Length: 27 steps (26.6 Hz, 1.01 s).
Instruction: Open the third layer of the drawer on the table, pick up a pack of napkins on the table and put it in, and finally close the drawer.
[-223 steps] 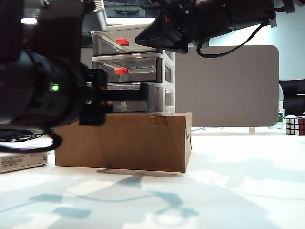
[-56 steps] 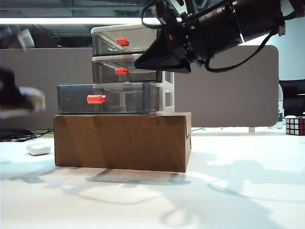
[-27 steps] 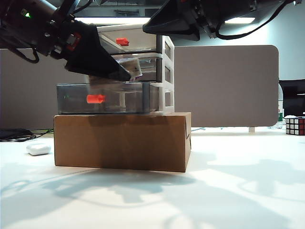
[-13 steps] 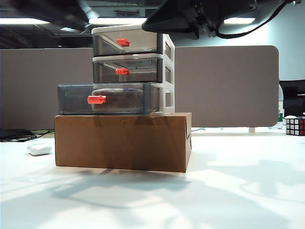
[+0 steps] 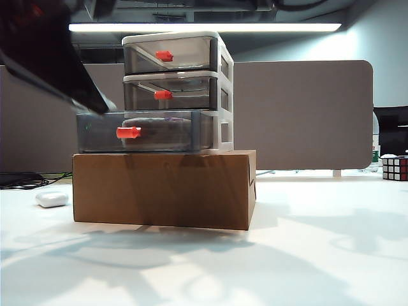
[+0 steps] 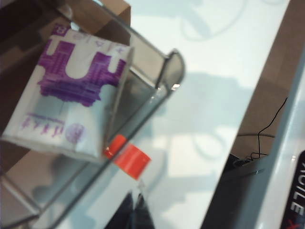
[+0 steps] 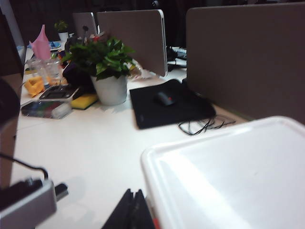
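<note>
Left tool (image 6: 135, 214) shut above third layer (image 5: 143, 132); purple-marked pack of napkins (image 6: 71, 93) inside.

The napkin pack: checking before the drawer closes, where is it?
The pack of napkins lies inside the pulled-out third layer, left of centre in the exterior view, above the cardboard box.

The pack of napkins (image 6: 71, 90), white with purple print, lies inside the pulled-out third layer (image 6: 143, 102), a clear smoky tray. The red-orange knob (image 6: 131, 161) sits at five o'clock from the pack. The left gripper (image 6: 133, 214) hangs at six o'clock of the knob, jaws together, above the white table (image 6: 214, 95).
</note>
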Available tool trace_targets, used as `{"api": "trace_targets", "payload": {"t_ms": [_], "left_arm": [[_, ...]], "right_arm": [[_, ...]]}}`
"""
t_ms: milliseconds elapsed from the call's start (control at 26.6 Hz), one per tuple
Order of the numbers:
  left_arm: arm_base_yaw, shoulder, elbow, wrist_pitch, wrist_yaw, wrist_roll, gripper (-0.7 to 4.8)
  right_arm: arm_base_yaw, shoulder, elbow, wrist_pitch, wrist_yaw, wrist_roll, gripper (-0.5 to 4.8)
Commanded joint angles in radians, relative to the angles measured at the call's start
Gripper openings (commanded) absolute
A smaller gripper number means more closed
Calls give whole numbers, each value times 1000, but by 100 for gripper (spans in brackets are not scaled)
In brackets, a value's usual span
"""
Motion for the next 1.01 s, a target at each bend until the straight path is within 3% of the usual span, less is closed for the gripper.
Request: {"api": "trace_targets", "payload": {"t_ms": [38,526,1014], "left_arm": [[0,39,1,39,3,1,-6],[0,80,0,138,-39,0,-6],[1,135,0,306,-151,0,-6]], "right_arm": [[0,5,39,5,43,-34,-6],[-9,188,294,-275,150,-63,-6],[-9,188,309,-415,224,-82,-6]]}}
